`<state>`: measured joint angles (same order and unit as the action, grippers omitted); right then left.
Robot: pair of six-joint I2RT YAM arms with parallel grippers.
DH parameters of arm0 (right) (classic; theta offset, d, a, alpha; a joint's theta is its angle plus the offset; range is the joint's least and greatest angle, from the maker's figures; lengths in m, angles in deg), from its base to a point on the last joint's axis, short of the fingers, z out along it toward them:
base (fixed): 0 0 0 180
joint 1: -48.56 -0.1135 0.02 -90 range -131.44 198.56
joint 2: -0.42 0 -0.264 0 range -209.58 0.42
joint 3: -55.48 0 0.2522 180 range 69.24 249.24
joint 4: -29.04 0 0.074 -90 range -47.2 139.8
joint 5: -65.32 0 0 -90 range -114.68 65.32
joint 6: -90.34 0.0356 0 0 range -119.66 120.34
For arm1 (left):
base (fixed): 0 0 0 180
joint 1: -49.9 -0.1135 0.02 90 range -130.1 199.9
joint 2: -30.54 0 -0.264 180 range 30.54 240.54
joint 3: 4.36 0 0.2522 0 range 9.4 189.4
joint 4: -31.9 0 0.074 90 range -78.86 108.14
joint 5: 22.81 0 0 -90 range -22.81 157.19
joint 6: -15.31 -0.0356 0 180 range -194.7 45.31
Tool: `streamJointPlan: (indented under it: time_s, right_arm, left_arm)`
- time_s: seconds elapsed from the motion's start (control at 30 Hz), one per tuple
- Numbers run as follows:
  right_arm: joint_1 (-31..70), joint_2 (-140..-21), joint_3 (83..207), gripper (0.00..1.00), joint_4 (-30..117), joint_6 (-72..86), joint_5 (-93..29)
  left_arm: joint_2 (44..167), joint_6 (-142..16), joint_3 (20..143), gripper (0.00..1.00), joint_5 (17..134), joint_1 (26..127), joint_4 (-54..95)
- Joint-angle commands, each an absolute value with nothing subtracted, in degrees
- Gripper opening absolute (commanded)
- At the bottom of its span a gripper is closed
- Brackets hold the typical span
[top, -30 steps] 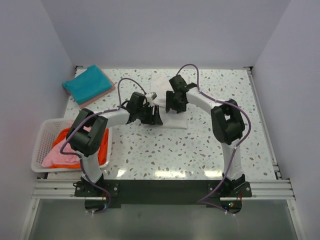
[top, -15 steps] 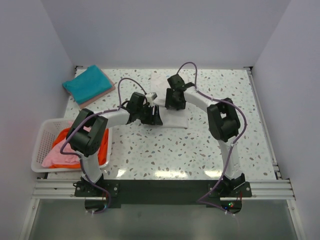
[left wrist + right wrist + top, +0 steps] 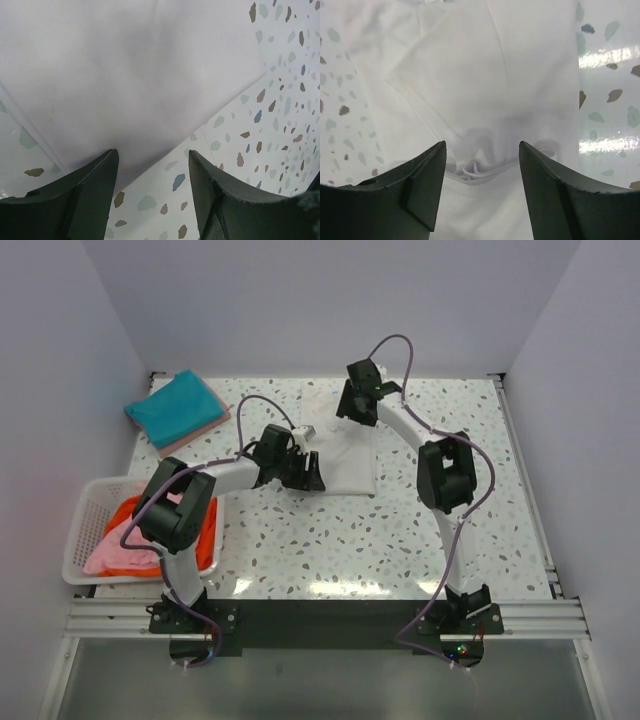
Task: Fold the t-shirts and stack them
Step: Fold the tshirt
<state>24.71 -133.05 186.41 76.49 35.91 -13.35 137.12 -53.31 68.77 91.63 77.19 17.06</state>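
Observation:
The white t-shirt [image 3: 346, 455] lies flat at the table's middle back. It also fills the left wrist view [image 3: 125, 75] and the right wrist view [image 3: 470, 75]. My left gripper [image 3: 307, 473] is open and empty at the shirt's near left edge, its jaws [image 3: 152, 156] over the hem and bare table. My right gripper [image 3: 352, 410] is open over the shirt's far end, with a small bunched fold of cloth between its jaws [image 3: 482, 147]. A folded teal t-shirt [image 3: 172, 405] lies on a pink one [image 3: 205, 428] at the back left.
A white lattice basket [image 3: 84, 518] at the near left holds an orange t-shirt [image 3: 205, 540] and a pink t-shirt [image 3: 120, 555]. The table is speckled terrazzo [image 3: 330, 540]. White walls close in the left, back and right sides.
My right gripper has moved from the shirt's middle to its far end, and the white shirt's upper layer now reaches further back. My left gripper has hardly moved.

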Motion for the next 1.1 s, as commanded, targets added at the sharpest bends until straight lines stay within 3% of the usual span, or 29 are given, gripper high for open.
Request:
streamJointPlan:
  time_s: [0.0,0.23,0.7,1.07]
  right_arm:
    - [25.8,-131.16,190.62,0.63,74.62,37.96,-10.97]
    - [26.24,-122.48,183.08,0.64,73.39,34.36,-13.42]
    - [26.15,-98.03,141.59,0.63,70.23,33.65,-22.13]
    - [25.98,-99.59,134.81,0.58,69.26,33.65,-28.54]
  left_arm:
    - [137.5,-55.62,68.81,0.63,89.95,77.15,11.2]
    - [136.89,-55.54,73.64,0.64,89.69,77.32,8.65]
    - [133.1,-50.53,80.42,0.66,81.96,76.89,1.88]
    - [129.68,-46.4,73.03,0.66,78.96,74.95,1.61]
